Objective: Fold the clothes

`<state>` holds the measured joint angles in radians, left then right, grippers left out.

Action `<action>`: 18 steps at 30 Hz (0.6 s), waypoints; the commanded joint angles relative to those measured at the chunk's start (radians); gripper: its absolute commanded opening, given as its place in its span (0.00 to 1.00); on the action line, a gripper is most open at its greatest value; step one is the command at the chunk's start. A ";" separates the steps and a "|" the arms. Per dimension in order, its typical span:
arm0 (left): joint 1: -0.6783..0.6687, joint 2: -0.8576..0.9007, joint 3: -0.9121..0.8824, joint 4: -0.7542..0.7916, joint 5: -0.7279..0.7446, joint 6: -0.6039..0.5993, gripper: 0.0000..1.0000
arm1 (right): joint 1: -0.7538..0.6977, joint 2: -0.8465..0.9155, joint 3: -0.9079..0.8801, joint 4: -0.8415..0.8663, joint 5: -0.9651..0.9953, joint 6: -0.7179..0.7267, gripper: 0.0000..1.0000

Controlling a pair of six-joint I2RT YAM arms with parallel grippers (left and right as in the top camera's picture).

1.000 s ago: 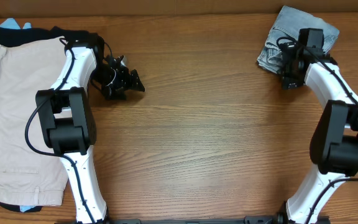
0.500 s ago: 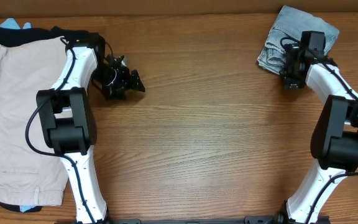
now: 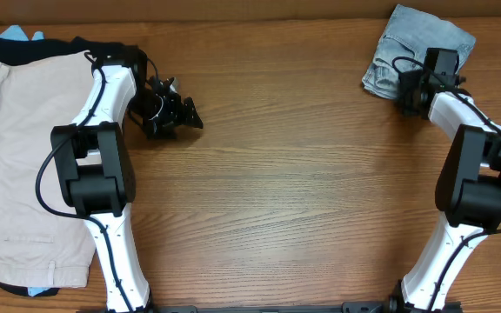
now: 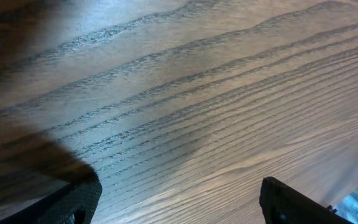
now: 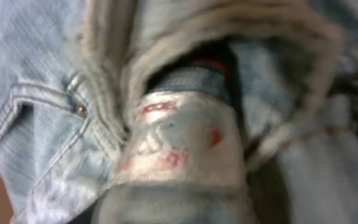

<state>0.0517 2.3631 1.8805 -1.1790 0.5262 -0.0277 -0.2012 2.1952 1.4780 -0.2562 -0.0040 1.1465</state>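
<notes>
The clothes, light-blue denim shorts, lie bunched at the table's far right corner. My right gripper is down on their near-left edge. In the right wrist view denim fills the frame: a pale patch with red print stands up in a pinched fold where the jaws are, and the fingers are buried in cloth. My left gripper hangs low over bare wood at the left centre, open, its two dark fingertips wide apart with nothing between them.
A large beige garment lies spread on the table's left side over a black garment, with a blue scrap at the far corner. Both arm bases stand at the near edge.
The right gripper has moved down and slightly right, further onto the shorts' edge, and closed on the cloth. The left arm has stayed put.
</notes>
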 commanded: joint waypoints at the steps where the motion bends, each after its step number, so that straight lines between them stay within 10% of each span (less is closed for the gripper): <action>1: -0.008 0.069 -0.030 0.024 -0.118 0.001 0.86 | -0.027 0.016 -0.005 0.021 -0.077 -0.200 0.27; 6: -0.010 0.070 -0.030 0.028 -0.118 -0.003 0.86 | -0.092 -0.009 -0.003 0.032 -0.267 -0.397 0.04; 18: -0.035 0.070 -0.030 0.039 -0.118 -0.003 0.86 | -0.222 -0.058 0.115 -0.035 -0.688 -0.728 0.04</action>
<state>0.0364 2.3608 1.8805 -1.1767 0.5079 -0.0284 -0.4358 2.1975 1.5234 -0.2783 -0.5526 0.5636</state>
